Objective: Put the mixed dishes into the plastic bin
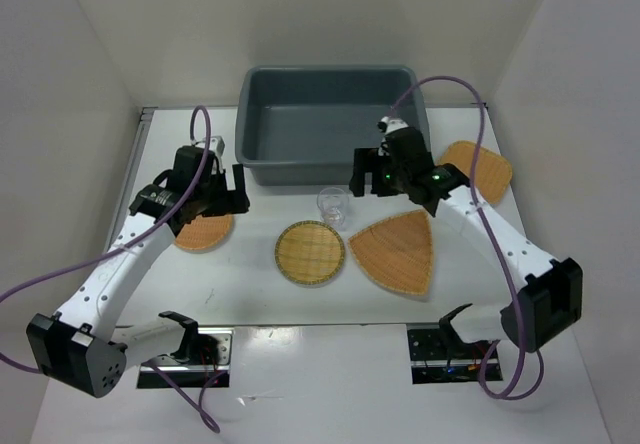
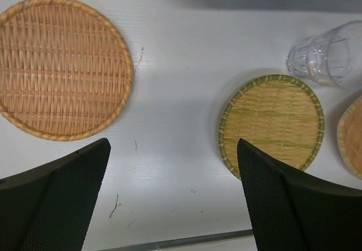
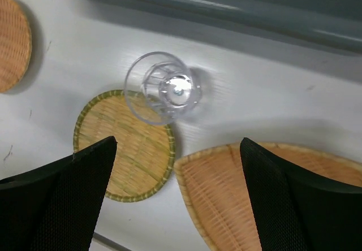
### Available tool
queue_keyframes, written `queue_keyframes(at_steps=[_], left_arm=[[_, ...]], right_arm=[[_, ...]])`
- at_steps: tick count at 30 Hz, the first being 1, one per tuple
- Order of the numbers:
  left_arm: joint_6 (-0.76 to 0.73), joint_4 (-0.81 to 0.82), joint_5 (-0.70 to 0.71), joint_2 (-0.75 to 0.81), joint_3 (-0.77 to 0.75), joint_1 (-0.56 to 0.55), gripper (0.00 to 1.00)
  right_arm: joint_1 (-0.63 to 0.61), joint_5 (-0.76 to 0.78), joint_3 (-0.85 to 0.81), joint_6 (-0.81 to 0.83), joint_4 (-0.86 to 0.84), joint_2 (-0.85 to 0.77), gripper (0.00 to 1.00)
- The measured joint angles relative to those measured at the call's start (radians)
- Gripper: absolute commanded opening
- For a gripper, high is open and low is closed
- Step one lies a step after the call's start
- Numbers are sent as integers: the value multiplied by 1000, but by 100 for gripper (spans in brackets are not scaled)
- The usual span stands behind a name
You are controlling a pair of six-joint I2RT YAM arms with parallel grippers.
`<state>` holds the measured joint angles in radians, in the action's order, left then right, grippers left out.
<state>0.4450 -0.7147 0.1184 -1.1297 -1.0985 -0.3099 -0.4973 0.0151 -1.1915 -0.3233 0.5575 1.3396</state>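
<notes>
White surface (image 1: 250,294), boxed in by plain white walls on three sides; the contents are listed below.

- Plastic bin (image 1: 300,169): dark grey, rectangular, rolled rim, at the far middle of the surface. All the dishes lie outside it.
- Glass cup (image 1: 333,207): clear, upright, just in front of the bin's near wall. It stands between that wall and the green-rimmed tray.
- Green-rimmed round tray (image 1: 310,253): flat, at centre, just nearer than the cup.
- Fan-shaped tray (image 1: 398,252): flat, just right of the green-rimmed tray, with one corner toward that tray.
- Orange round tray (image 1: 205,232): left of centre, partly covered by the left arm in the top view. It shows nearly whole in the left wrist view (image 2: 59,67).
- Rounded square tray (image 1: 480,169): right of the bin; the right arm crosses over its near left part.
- Left tool (image 1: 238,186): fingers spread, holding nothing. It hangs above bare surface between the two round trays (image 2: 172,143).
- Right tool (image 1: 358,176): fingers spread, holding nothing. It hangs near the bin's front right part. In its wrist view (image 3: 178,142) the cup (image 3: 164,87) lies ahead of the gap.
- Purple cables (image 1: 200,124): one loops above each arm.
</notes>
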Motion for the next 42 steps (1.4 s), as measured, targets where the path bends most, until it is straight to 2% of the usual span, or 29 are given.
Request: queue_keyframes(at_steps=[3,7,10,13,14,18,21,25,27,29,30,33,42], left_arm=[[3,-2,37,0,5,0,99],[10,-1,93,2,5,0,95],[20,-1,122,2,5,0,95],[29,1,131,2,9,0,95],[30,2,131,2,11,0,95],[31,9,130,2,20,0,95],[31,14,124,4,22,0,95],[30,23,120,26,26,0,95],[29,26,120,35,26,0,95],[28,31,120,46,27,0,95],[27,32,120,48,29,0,95],[25,38,120,53,39,0,94],[25,45,112,61,66,0,92]], right_arm=[[-72,23,0,3,-42,82,91],[-97,55,0,-4,-80,200,71],[-96,84,0,-23,-97,260,68],[-96,114,0,-38,-111,288,58],[-96,125,0,-46,-117,290,51],[-96,158,0,-68,-148,292,40],[-96,171,0,-83,-157,308,36],[-96,180,0,-100,-163,350,36],[-96,182,1,-108,-162,361,32],[-96,182,2,-116,-166,363,21],[-96,180,2,-123,-170,363,11],[-96,182,5,-139,-179,363,0],[-99,159,6,-161,-118,311,0]])
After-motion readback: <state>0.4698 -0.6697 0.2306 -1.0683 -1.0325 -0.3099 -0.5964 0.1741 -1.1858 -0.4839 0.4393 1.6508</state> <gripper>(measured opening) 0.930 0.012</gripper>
